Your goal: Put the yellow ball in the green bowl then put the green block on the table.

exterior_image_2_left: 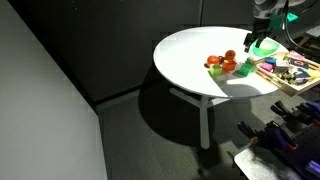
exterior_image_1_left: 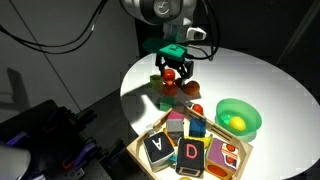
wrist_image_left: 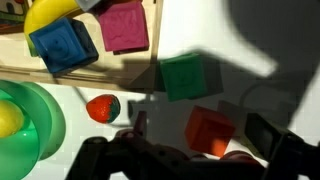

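one yellow ball (exterior_image_1_left: pixel 234 121) lies inside the green bowl (exterior_image_1_left: pixel 240 106), which stands on the table (exterior_image_1_left: pixel 250 75) just beside the wooden tray (wrist_image_left: pixel 110 74) of blocks. in the wrist view the ball shows at the left edge, resting low in the bowl. the green block (wrist_image_left: pixel 183 77) sits in shadow at the tray's rim, on the table side of it; whether it touches the rim i cannot tell. a blue block (wrist_image_left: pixel 62 45) and a magenta block (wrist_image_left: pixel 123 25) lie inside the tray beyond that rim. an orange-red strawberry (wrist_image_left: pixel 103 108) rests on the table between the bowl and the green block, apart from both. an orange block (wrist_image_left: pixel 210 130) lies near the green block, closer to the gripper. the gripper (exterior_image_1_left: pixel 176 72) hangs over the table above a small group of red and orange balls, well apart from the bowl; its jaws are spread and nothing is held between them. in an exterior view the lettered blocks a (exterior_image_1_left: pixel 160 148) and d (exterior_image_1_left: pixel 190 152) stand at the near end of the tray.
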